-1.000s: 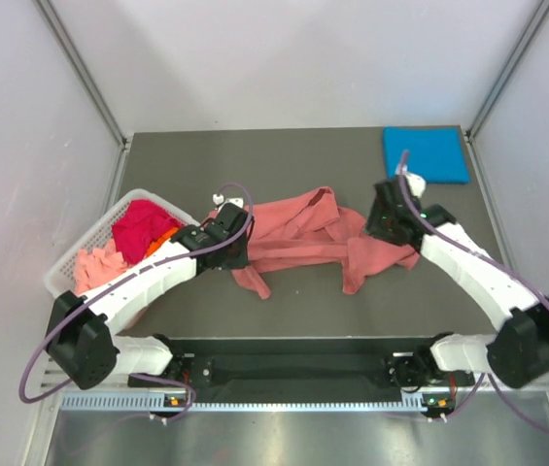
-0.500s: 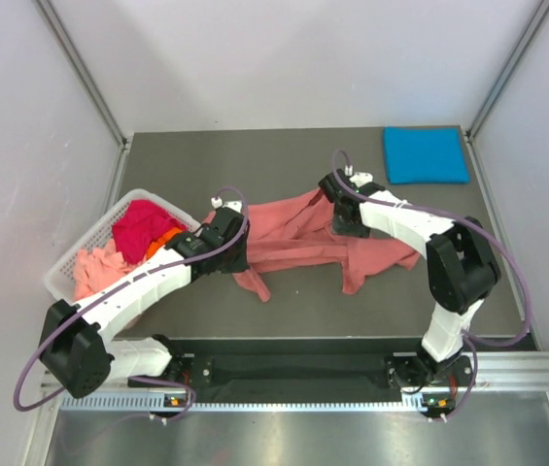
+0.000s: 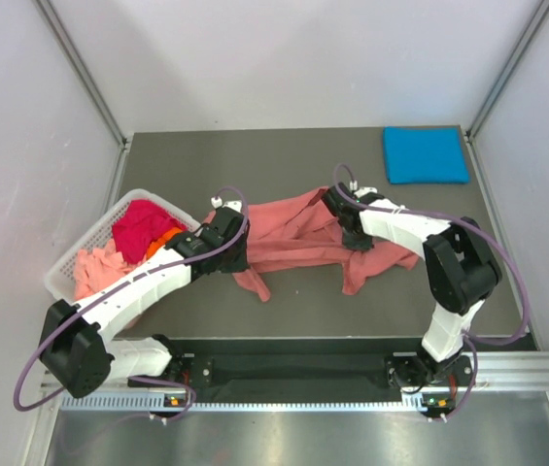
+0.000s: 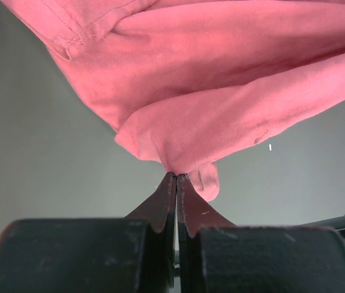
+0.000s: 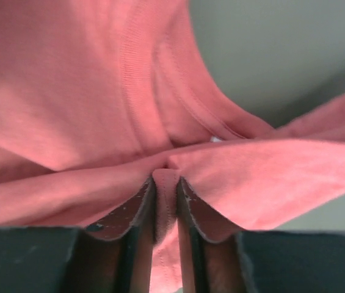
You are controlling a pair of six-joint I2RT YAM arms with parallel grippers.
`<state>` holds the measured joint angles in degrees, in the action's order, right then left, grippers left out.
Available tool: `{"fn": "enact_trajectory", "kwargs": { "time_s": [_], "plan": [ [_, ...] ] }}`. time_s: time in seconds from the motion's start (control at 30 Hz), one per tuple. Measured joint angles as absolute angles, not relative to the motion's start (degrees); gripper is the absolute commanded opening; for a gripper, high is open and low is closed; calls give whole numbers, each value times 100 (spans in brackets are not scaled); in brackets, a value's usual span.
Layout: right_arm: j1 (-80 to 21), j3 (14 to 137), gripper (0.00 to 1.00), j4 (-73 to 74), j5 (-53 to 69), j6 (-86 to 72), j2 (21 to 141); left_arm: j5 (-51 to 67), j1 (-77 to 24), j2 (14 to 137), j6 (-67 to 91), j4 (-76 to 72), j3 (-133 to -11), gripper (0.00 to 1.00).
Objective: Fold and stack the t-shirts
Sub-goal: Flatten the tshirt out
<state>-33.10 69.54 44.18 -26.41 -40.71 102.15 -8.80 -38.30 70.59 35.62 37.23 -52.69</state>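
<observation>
Fingers, left gripper (image 4: 176,177): pressed together, with only a small nub of the salmon t-shirt (image 4: 221,91) nipped at the very tips.
Fingers, right gripper (image 5: 166,180): pinching a narrow upright fold of the same shirt, beside its ribbed neckline.
Risk, left: you hold so little cloth that a pull could slip it free.
Risk, right: you probably have several layers, so lifting would drag the bunch rather than open it.
Shirt position: crumpled mid-table, between the white basket (image 3: 60,270) and the folded blue t-shirt (image 3: 426,155).
Long axis: left to right. The neck seems to face the far side, but don't trust that.
</observation>
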Motion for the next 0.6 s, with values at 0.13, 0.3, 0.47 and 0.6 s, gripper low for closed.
{"fn": "enact_trajectory", "kwargs": {
  "time_s": [0.13,0.3,0.47,0.6],
  "plan": [
    [-3258,6628,22,4491,-2965,-4125,9754,-921,-3830,7063,3564,3726,-5269,0],
    [-2963,5808,16,4694,-3404,-4141,8132,-969,-3830,7113,3603,3723,-5269,0],
    [-2692,4755,1,4768,-3507,-4261,6842,-893,-3830,7192,3605,3677,-5236,0],
    [-2357,4344,0,4930,-3483,-4303,6259,-823,-3830,7306,3555,3638,-5240,0]
  ]
}}
